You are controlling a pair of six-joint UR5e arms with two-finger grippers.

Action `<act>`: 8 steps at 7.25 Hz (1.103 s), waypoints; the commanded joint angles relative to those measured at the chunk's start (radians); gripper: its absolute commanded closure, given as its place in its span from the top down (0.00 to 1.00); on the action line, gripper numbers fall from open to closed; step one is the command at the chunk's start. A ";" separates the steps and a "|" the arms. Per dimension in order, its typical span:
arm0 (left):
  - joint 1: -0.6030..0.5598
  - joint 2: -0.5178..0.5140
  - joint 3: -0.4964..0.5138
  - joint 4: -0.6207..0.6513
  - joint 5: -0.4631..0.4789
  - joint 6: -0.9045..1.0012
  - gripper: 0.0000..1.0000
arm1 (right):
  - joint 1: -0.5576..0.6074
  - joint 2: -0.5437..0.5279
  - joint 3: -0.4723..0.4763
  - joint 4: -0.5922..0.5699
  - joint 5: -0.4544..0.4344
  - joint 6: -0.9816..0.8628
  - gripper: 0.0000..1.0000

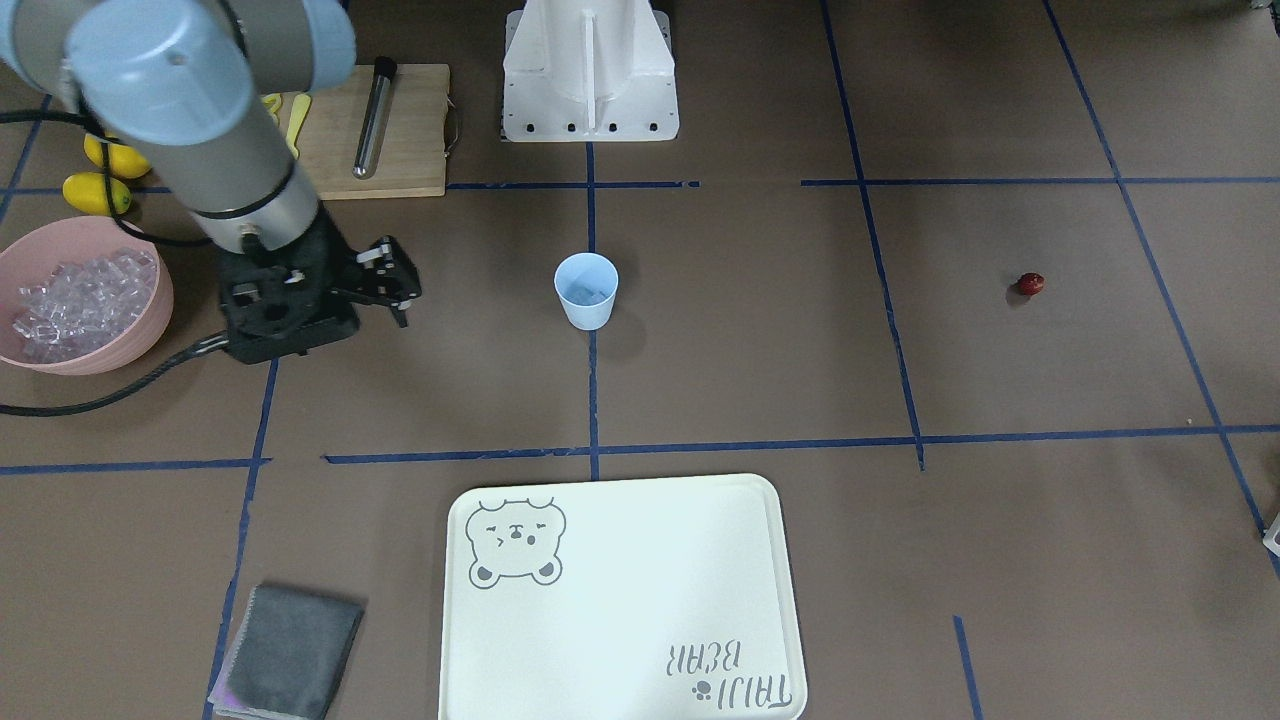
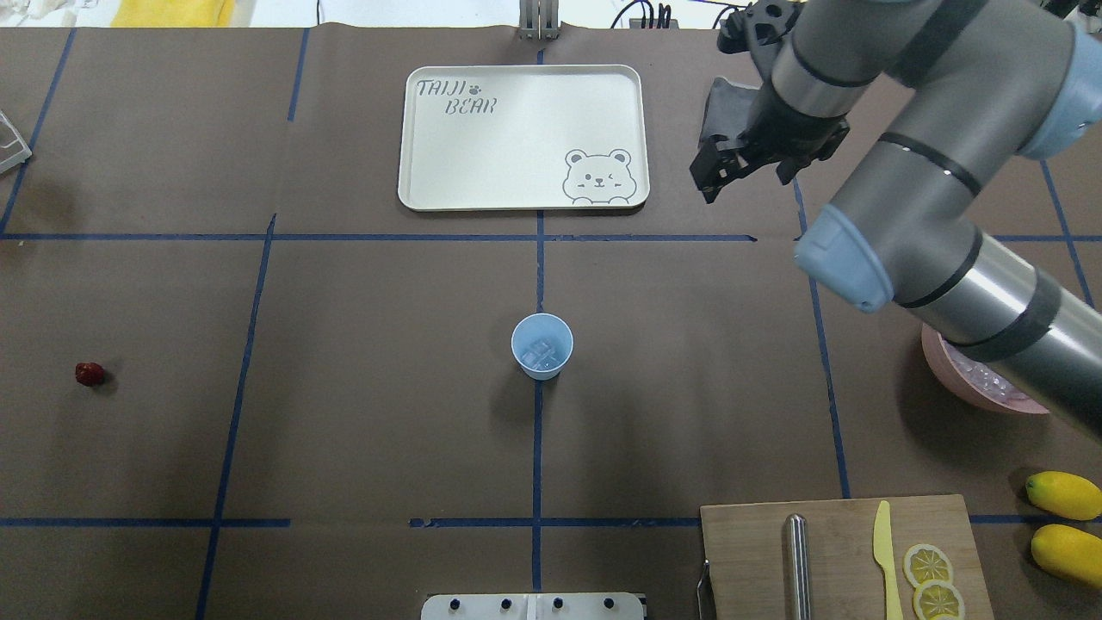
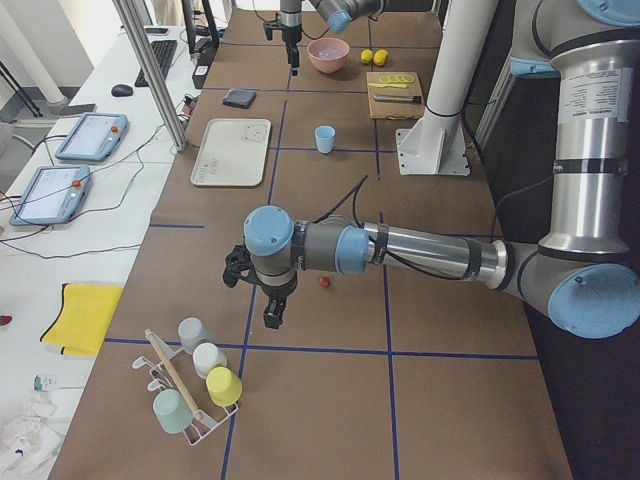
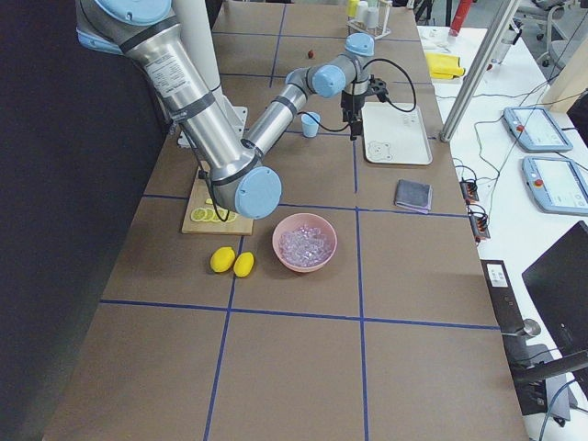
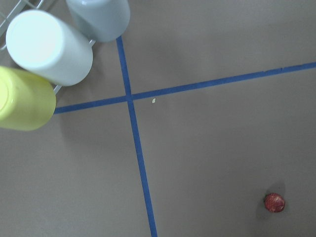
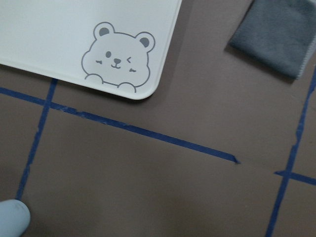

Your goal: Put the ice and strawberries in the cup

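Observation:
The pale blue cup (image 1: pixel 586 290) (image 2: pixel 541 345) stands upright at the table's centre on a blue tape line, with a few clear ice cubes (image 2: pixel 541 353) inside it. A tiny dark red strawberry (image 1: pixel 1030 284) (image 2: pixel 89 373) (image 5: pixel 274 202) lies alone on the brown table far out on my left side. My right gripper (image 1: pixel 402 290) (image 2: pixel 719 176) hangs open and holds nothing, near the bear corner of the white tray. My left gripper (image 3: pixel 270 315) hovers high up and well off to the side of the strawberry (image 3: pixel 324 283); I cannot tell whether it is open or shut.
A white bear tray (image 1: pixel 620 600) and a grey cloth (image 1: pixel 290 650) lie at the far edge. A cutting board (image 2: pixel 839 551) holds a metal rod, a yellow knife and lemon slices, with two lemons (image 2: pixel 1063 517) beside it. A rack of upturned cups (image 5: pixel 44 49) stands near my left arm.

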 commanded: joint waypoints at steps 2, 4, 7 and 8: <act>0.000 -0.030 -0.004 0.001 -0.002 -0.069 1.00 | 0.289 -0.217 0.077 -0.123 0.108 -0.539 1.00; 0.006 -0.027 -0.028 0.001 0.007 -0.059 1.00 | 0.442 -0.368 0.072 -0.121 0.152 -0.791 1.00; 0.063 -0.028 -0.028 0.003 0.007 -0.071 1.00 | 0.607 -0.591 0.055 -0.106 0.143 -0.872 1.00; 0.063 -0.028 -0.030 0.004 -0.001 -0.108 1.00 | 0.639 -0.632 0.020 -0.104 0.146 -0.872 1.00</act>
